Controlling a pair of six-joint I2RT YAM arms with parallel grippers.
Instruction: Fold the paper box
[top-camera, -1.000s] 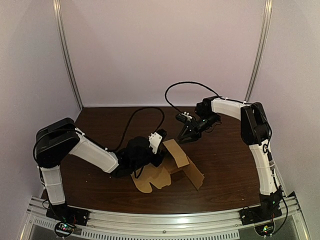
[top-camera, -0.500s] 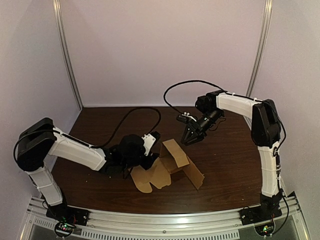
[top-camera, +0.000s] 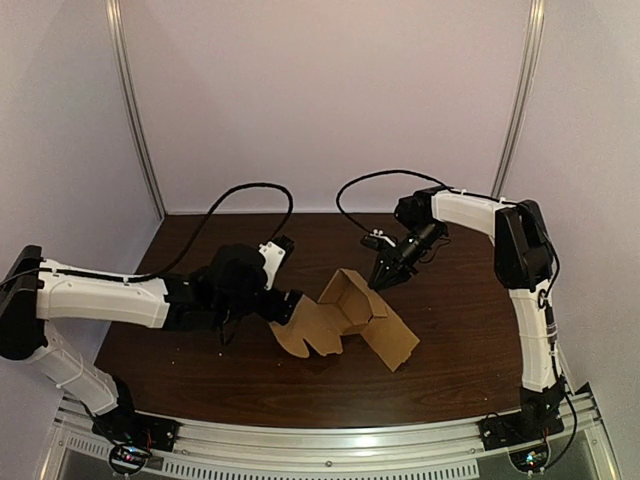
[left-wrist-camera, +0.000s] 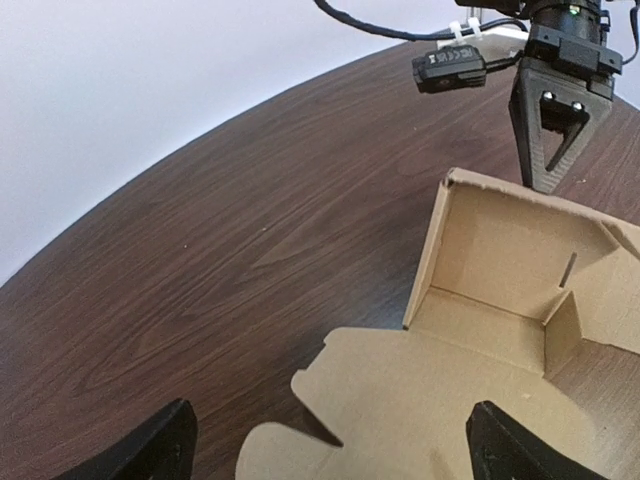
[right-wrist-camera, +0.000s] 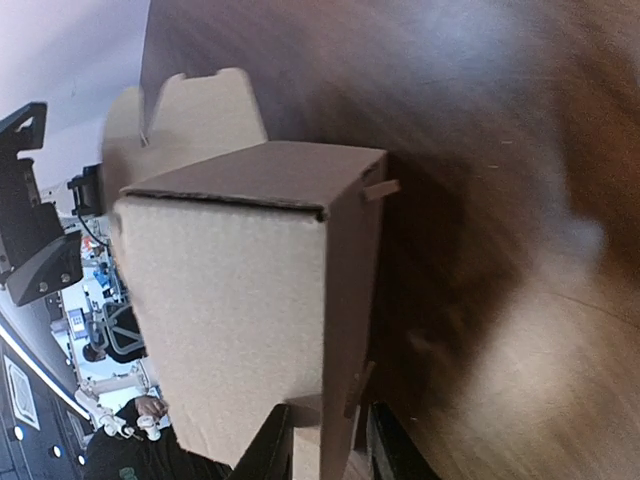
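Two pincers meet at a brown cardboard box (top-camera: 352, 312) on a dark wooden table (top-camera: 455, 330). Left pincer (top-camera: 288, 305) gapes wide, with the box's flat scalloped flap (left-wrist-camera: 400, 400) lying just ahead of its fingers. Right pincer (top-camera: 382, 282) is narrowed, pinching the top edge of the box's upright wall (left-wrist-camera: 510, 235) directly below its tips.

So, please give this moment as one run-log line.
brown cardboard box: partly folded | left gripper: open, by its flap | right gripper: shut on its back wall

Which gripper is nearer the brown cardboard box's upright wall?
Right. The right gripper pinches the upright wall's top edge; the left gripper hangs open at the scalloped flap opposite.
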